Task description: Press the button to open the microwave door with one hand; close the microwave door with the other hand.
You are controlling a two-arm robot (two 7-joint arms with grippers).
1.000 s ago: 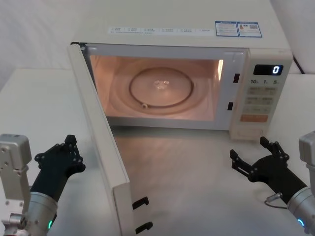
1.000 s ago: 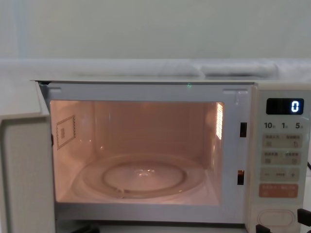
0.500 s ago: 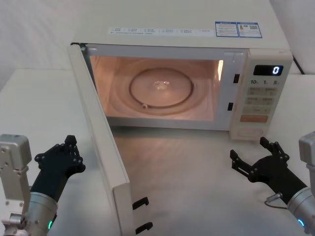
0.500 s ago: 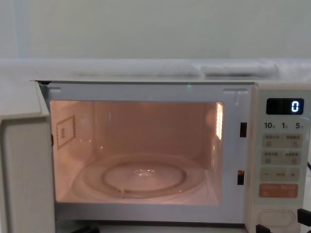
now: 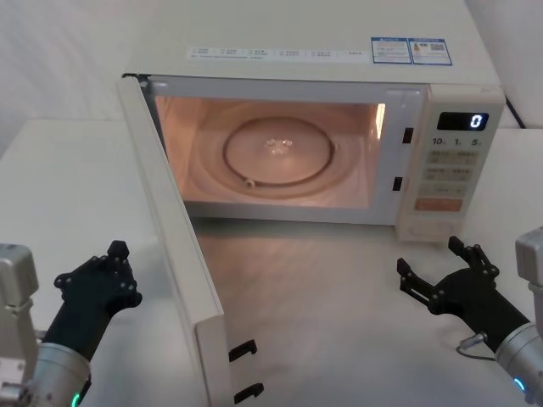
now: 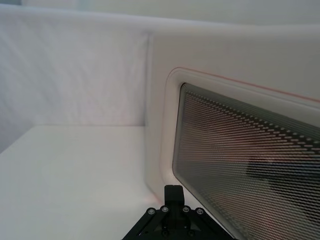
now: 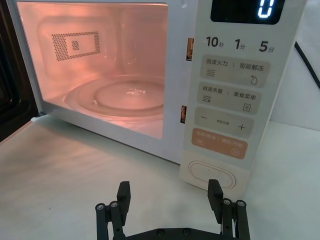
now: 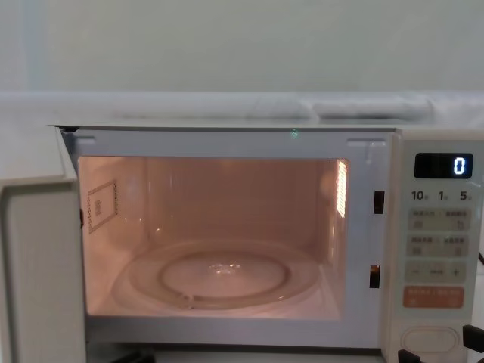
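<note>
The cream microwave (image 5: pixel 322 52) stands at the back of the table, its cavity lit. The microwave door (image 5: pixel 174 246) is swung wide open on its left hinge and juts toward me; its windowed outer face (image 6: pixel 240 165) shows in the left wrist view. My left gripper (image 5: pixel 89 264) is closed, low on the table just left of the door's outer face and apart from it. The pill-shaped button (image 7: pixel 215 173) sits at the bottom of the control panel (image 5: pixel 450 170). My right gripper (image 5: pixel 430 259) is open, on the table in front of the button (image 5: pixel 427 226), a short gap away.
A glass turntable (image 5: pixel 278 151) lies inside the cavity. Two black latch hooks (image 5: pixel 242 348) stick out of the door's free edge near me. A thin cable (image 5: pixel 472 343) loops by my right wrist. White table (image 5: pixel 339 322) lies between door and right gripper.
My left arm has drawn back and down a little, toward me and the view's left edge. The door and my right gripper have not moved.
</note>
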